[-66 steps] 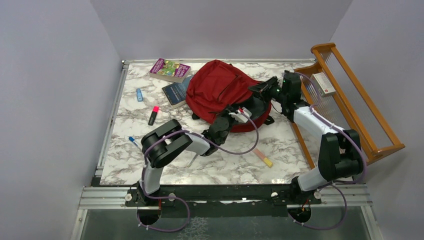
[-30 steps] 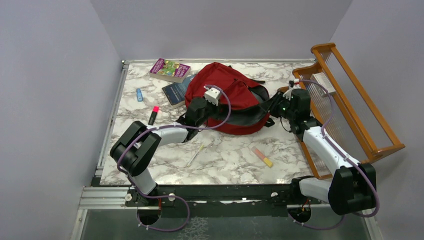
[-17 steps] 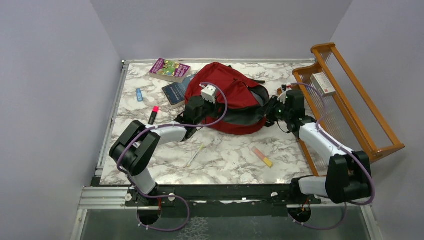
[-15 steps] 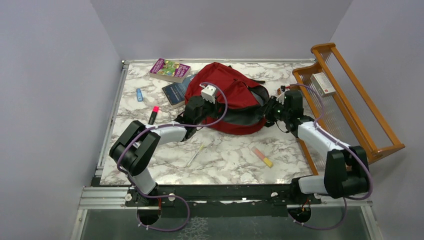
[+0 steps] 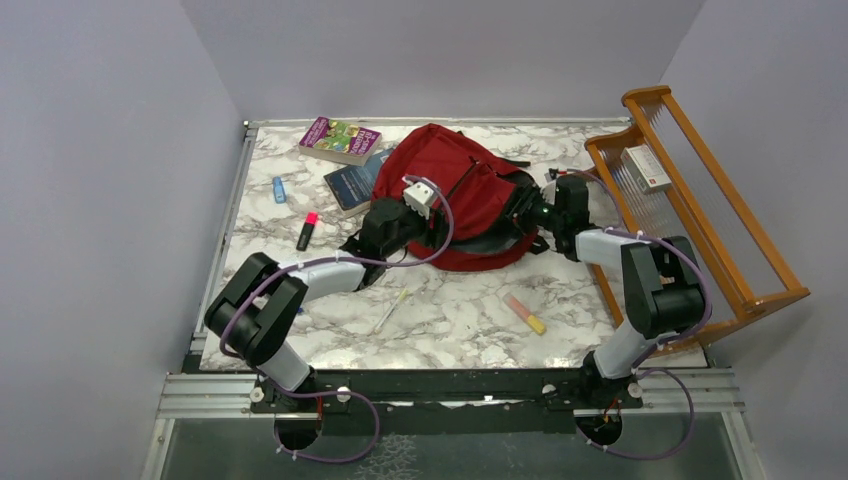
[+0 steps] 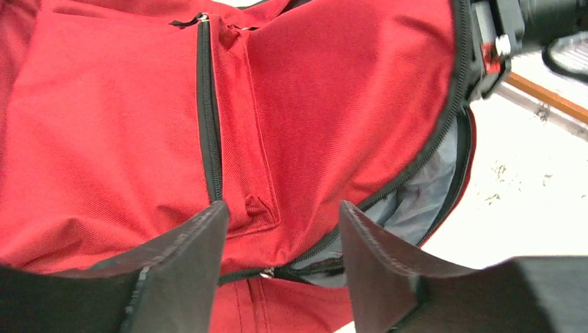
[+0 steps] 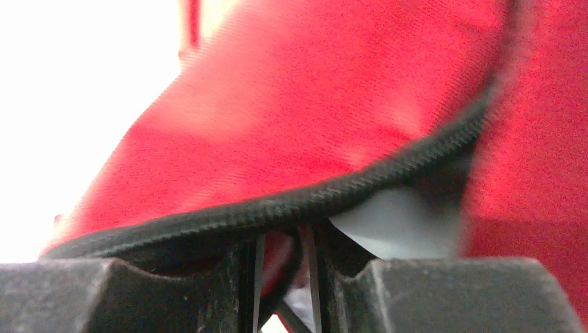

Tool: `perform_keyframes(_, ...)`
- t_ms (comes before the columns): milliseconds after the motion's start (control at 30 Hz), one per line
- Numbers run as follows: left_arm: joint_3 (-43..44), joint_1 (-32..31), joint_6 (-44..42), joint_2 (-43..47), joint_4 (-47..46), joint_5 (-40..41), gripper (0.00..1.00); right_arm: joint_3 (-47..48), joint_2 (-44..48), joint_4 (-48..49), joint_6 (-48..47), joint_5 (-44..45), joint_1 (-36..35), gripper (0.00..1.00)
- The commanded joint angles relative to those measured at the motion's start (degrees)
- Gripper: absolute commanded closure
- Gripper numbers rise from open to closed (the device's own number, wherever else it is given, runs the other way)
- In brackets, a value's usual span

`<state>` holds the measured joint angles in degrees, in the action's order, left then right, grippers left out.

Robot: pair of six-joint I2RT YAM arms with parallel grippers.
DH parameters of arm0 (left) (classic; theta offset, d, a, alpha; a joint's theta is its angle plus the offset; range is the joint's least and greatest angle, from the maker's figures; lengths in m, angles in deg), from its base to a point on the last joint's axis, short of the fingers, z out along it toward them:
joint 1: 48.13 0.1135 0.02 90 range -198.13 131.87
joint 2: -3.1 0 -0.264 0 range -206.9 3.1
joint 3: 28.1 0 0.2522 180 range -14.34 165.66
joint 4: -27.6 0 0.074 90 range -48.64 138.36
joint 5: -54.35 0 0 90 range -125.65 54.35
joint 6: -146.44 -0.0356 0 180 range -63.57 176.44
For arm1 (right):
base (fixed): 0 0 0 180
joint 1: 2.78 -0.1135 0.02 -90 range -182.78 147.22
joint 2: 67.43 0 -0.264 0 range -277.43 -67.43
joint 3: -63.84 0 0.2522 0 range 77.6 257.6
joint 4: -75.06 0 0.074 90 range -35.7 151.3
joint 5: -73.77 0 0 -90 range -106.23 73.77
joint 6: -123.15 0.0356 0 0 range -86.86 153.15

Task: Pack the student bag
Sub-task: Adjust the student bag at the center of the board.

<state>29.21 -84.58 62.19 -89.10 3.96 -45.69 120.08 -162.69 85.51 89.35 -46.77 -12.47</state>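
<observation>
The student bag [image 5: 450,185], a red backpack with black zippers, lies at the back middle of the table, its main opening gaping on the right and showing grey lining [image 6: 423,201]. My left gripper [image 5: 400,222] hovers at the bag's near left side, open [image 6: 281,208], with the zipper, red fabric and grey lining showing past its fingers. My right gripper [image 5: 527,213] is at the bag's right opening. In the right wrist view its jaws [image 7: 281,250] stand nearly together with red fabric and black edging showing between them, and the zipper rim [image 7: 312,198] lies across the fingertips.
A purple book [image 5: 340,138] and a dark blue book [image 5: 350,185] lie left of the bag. A blue item [image 5: 279,188], a pink highlighter [image 5: 306,230], a pen [image 5: 392,310] and a yellow-orange marker [image 5: 524,313] lie on the marble. A wooden rack [image 5: 720,215] holding a white box [image 5: 646,167] stands on the right.
My left gripper has opened and let go of the bag, drawing back a little toward me. My right gripper has moved lower at the bag's opening, its elbow folding in.
</observation>
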Motion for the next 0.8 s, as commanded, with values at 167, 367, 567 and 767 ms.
perform_keyframes(167, -3.6, -2.0, -9.3, 7.5, 1.4, 1.8, 0.31, 3.9, -0.8, 6.8, 1.3, -16.4, -2.2, 0.67)
perform_keyframes(367, -3.9, -6.5, -12.9, 7.8, 1.5, 5.6, 0.26, 3.5, 0.1, -4.4, -6.1, -15.0, -3.6, 0.67)
perform_keyframes(567, -3.4, -9.0, -14.3, 6.0, 1.5, 9.1, 0.23, 3.5, -1.8, -7.0, -8.6, -11.3, -4.2, 0.67)
perform_keyframes(767, -1.5, -10.4, -15.4, 2.8, 1.2, 13.3, 0.09, 4.8, -3.3, -2.5, -5.7, -14.6, -4.4, 0.66)
